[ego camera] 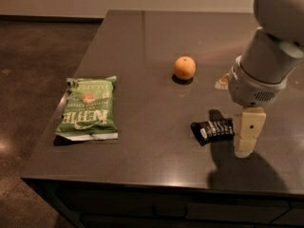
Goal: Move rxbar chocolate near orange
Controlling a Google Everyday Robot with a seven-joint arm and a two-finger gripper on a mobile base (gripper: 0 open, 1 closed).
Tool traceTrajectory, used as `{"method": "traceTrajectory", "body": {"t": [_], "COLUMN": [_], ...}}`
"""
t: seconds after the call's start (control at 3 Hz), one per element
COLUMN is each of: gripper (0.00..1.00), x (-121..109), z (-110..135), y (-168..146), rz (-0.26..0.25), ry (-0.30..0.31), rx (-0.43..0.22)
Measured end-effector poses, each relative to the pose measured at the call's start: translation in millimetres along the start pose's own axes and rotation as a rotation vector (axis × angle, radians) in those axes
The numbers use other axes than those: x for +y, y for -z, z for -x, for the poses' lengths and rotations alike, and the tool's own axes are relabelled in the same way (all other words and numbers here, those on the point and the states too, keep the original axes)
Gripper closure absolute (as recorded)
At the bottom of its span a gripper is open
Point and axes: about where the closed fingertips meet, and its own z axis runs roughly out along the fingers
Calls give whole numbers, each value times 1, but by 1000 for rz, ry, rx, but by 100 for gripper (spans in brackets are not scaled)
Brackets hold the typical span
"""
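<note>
The rxbar chocolate (213,130) is a flat black wrapper with white lettering, lying on the dark table right of centre. The orange (184,68) sits on the table farther back and a little to the left, well apart from the bar. My gripper (246,139) hangs down from the big grey arm (263,68) on the right. It is low over the table at the bar's right end and covers that end.
A green chip bag (88,109) lies flat near the left edge of the table (142,165). The table's front edge runs close below the bar and the gripper. The floor drops away to the left.
</note>
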Motion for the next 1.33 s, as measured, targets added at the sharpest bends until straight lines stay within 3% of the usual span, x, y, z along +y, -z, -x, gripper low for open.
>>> {"method": "traceTrajectory", "body": {"t": [0.33,0.67,1.33], "gripper": [0,15,61], "x": [-3,-5,-5], "z": [0,0,-2], "y": [-15,-25,-36], "rz": [27,47,91], "ry": [24,37,31], "rx": [9,24,51]}}
